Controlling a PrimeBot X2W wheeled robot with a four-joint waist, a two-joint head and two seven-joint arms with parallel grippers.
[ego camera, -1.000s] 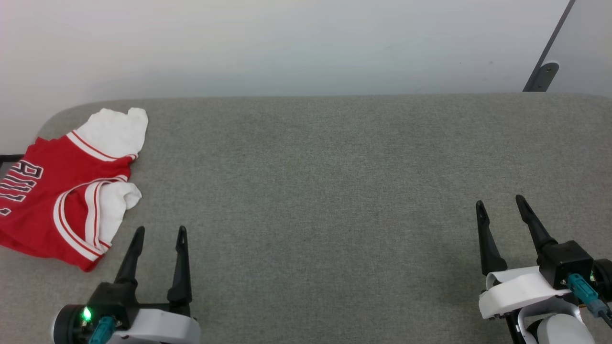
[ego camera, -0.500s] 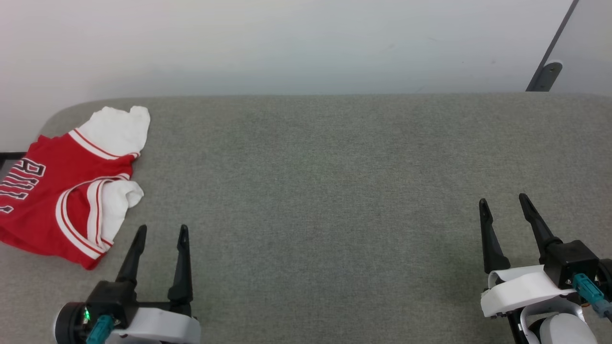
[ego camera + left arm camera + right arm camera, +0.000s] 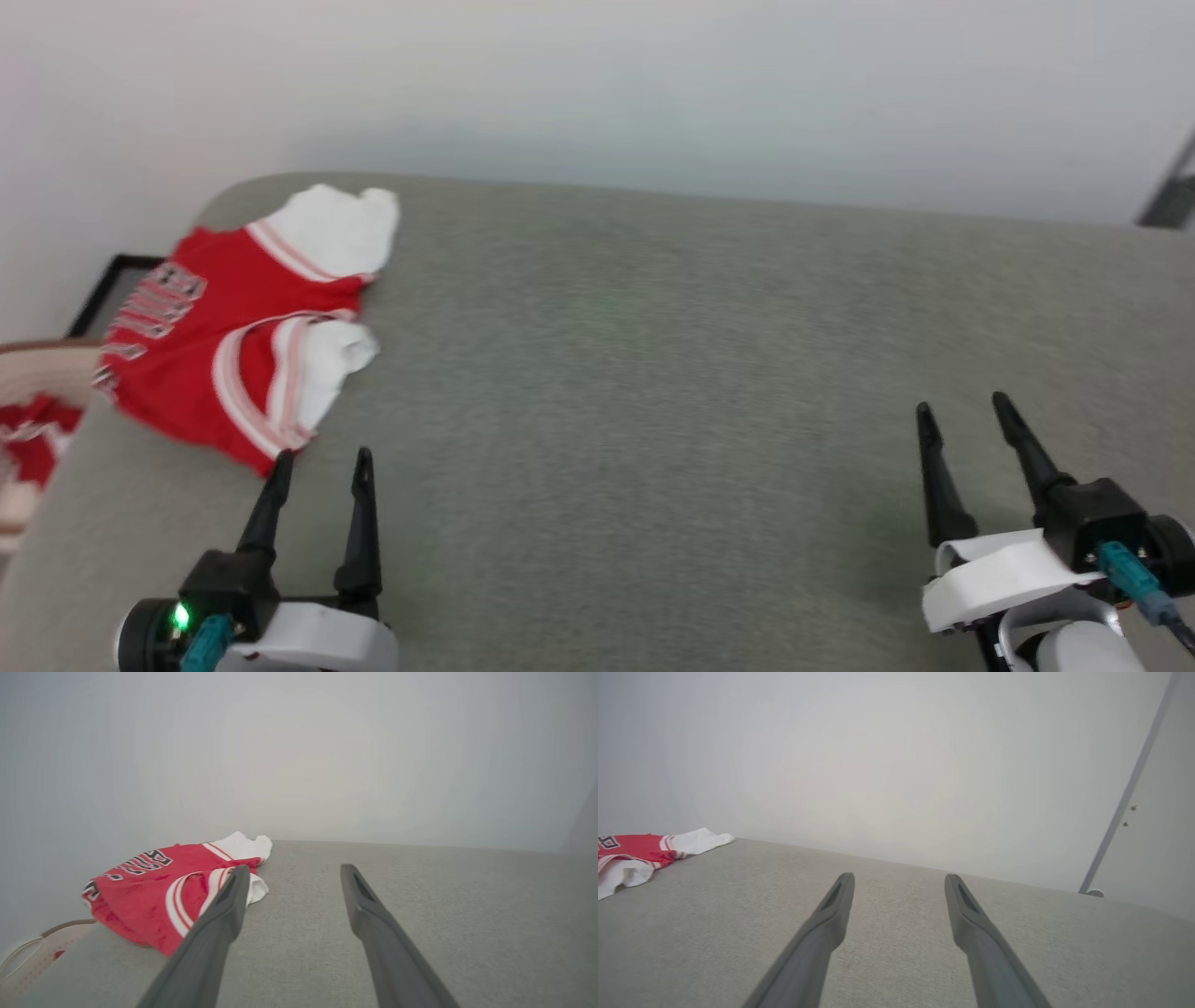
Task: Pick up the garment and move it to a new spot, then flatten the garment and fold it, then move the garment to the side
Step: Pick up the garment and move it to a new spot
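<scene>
Since the earlier frame the whole head view had swung to the left, so we took it that the camera had turned and not that the things on the surface had moved; both grippers sat at about the same places in that view as before, while the left gripper (image 3: 320,459) now stood much nearer to the garment (image 3: 224,355). The garment lay crumpled at the far left corner of the grey padded surface (image 3: 653,373), its lettering towards the left edge, one white sleeve at the far side and the other folded in at the middle. In the head view the left gripper's left fingertip lined up with the garment's near red corner; we could not tell whether they touched. We saw its jaws spread wide with nothing between them, also in the left wrist view (image 3: 295,869), where the garment (image 3: 149,891) lay to the left of the fingers. The right gripper (image 3: 962,406) hung over the near right of the surface, well apart from the garment, its jaws likewise wide apart and empty (image 3: 899,877). Behind the surface rose a pale wall (image 3: 597,84).
</scene>
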